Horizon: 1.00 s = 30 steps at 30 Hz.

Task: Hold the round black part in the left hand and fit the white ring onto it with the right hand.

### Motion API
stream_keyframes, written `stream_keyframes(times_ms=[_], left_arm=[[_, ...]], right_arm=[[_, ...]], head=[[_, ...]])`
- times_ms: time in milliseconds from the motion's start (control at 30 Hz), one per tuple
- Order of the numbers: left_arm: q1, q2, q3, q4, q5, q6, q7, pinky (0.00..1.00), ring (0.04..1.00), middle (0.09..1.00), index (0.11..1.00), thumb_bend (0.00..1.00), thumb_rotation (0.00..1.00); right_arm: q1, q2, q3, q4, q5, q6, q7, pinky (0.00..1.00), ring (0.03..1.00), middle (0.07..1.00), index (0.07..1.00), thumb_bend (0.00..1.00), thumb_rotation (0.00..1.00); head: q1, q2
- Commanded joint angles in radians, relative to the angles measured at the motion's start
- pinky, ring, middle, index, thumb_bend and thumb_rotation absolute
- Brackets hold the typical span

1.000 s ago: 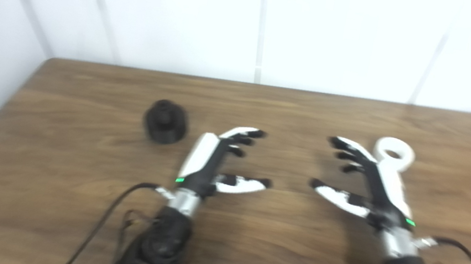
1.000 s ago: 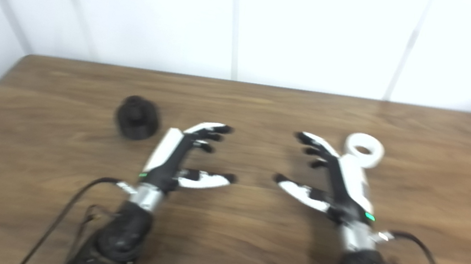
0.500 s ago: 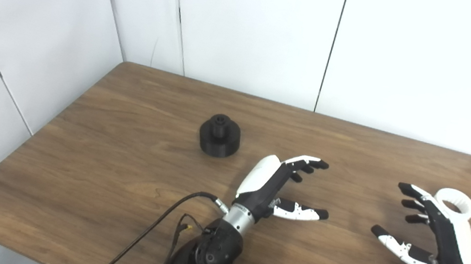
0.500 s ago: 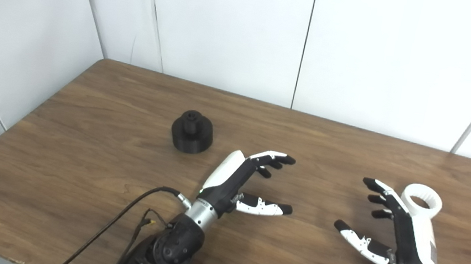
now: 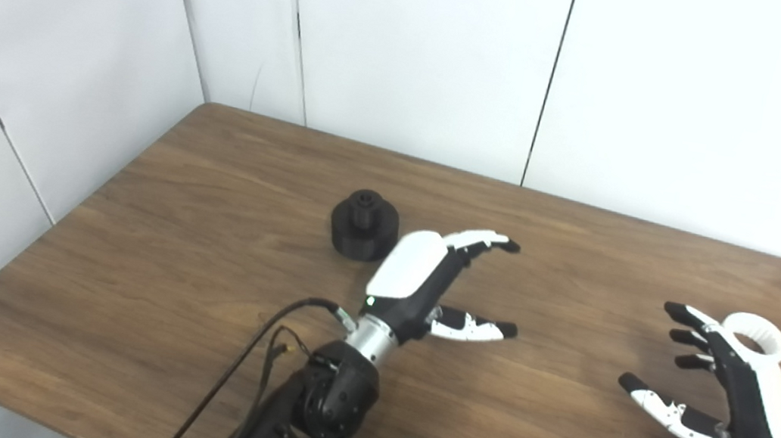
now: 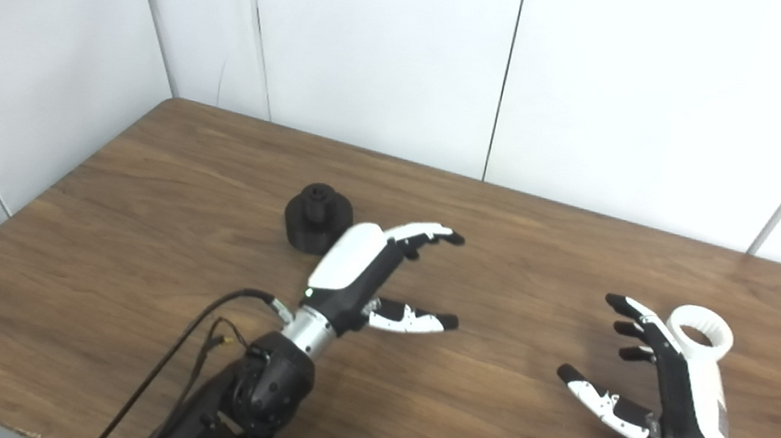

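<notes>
Since half a second earlier the left hand (image 5: 420, 280) had edged toward the round black part (image 5: 363, 225), fingers spread and empty, while the right hand (image 5: 733, 389) waited half open beside the white ring (image 5: 756, 337) on the table (image 5: 196, 299), so nothing was yet grasped or fitted.

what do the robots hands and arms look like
Both hands, left hand and right hand, have white shells on the back, black palms and white fingers with black tips. Each has a small green light near a silver wrist collar. The forearms are black, and thin black cables trail from the wrists.
</notes>
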Motion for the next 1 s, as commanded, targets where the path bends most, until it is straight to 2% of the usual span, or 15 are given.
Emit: stream_keyframes(times_ms=[0,133,267,467,633,767,867,967], left_arm=[[-0.045,0.028,0.014,-0.050,0.028,-0.003,0.017,0.78,0.868,0.860,0.775,0.74,0.29],[-0.050,0.062,0.029,-0.072,0.060,0.007,0.022,0.85,0.880,0.861,0.771,0.75,0.29],[-0.061,0.104,0.045,-0.102,0.086,0.013,0.016,0.83,0.885,0.866,0.767,0.75,0.30],[-0.088,0.155,0.084,-0.137,0.095,0.037,-0.003,0.86,0.911,0.894,0.779,0.75,0.32],[-0.105,0.194,0.106,-0.154,0.129,0.082,-0.033,0.95,0.955,0.911,0.786,0.76,0.33],[-0.117,0.223,0.124,-0.147,0.155,0.098,-0.032,1.00,0.992,0.914,0.789,0.77,0.31],[-0.124,0.240,0.133,-0.132,0.164,0.099,-0.024,0.97,0.993,0.933,0.785,0.78,0.29],[-0.130,0.257,0.145,-0.119,0.162,0.111,-0.032,1.00,1.000,0.987,0.797,0.77,0.29]], right_arm=[[-0.036,-0.008,-0.010,-0.017,0.011,-0.033,-0.004,0.66,0.771,0.822,0.803,0.67,0.21],[-0.036,-0.010,-0.009,-0.011,0.010,-0.039,-0.006,0.66,0.768,0.818,0.802,0.67,0.21],[-0.038,-0.011,-0.007,-0.007,0.006,-0.045,-0.010,0.65,0.765,0.817,0.801,0.67,0.21],[-0.040,-0.009,-0.008,-0.001,0.018,-0.044,-0.007,0.66,0.773,0.824,0.801,0.67,0.20],[-0.039,-0.010,-0.007,-0.002,0.018,-0.036,-0.005,0.66,0.774,0.827,0.803,0.67,0.21],[-0.038,-0.011,-0.007,0.006,0.019,-0.048,-0.011,0.66,0.771,0.822,0.801,0.68,0.21],[-0.038,-0.011,-0.008,0.010,0.020,-0.053,-0.013,0.65,0.770,0.821,0.799,0.68,0.21],[-0.036,-0.012,-0.009,0.009,0.018,-0.052,-0.014,0.65,0.772,0.826,0.803,0.68,0.21]], head=[[0.001,0.000],[0.000,0.001],[0.002,-0.001],[0.010,-0.001],[0.011,-0.003],[0.012,-0.004],[0.014,-0.002],[0.014,-0.002]])
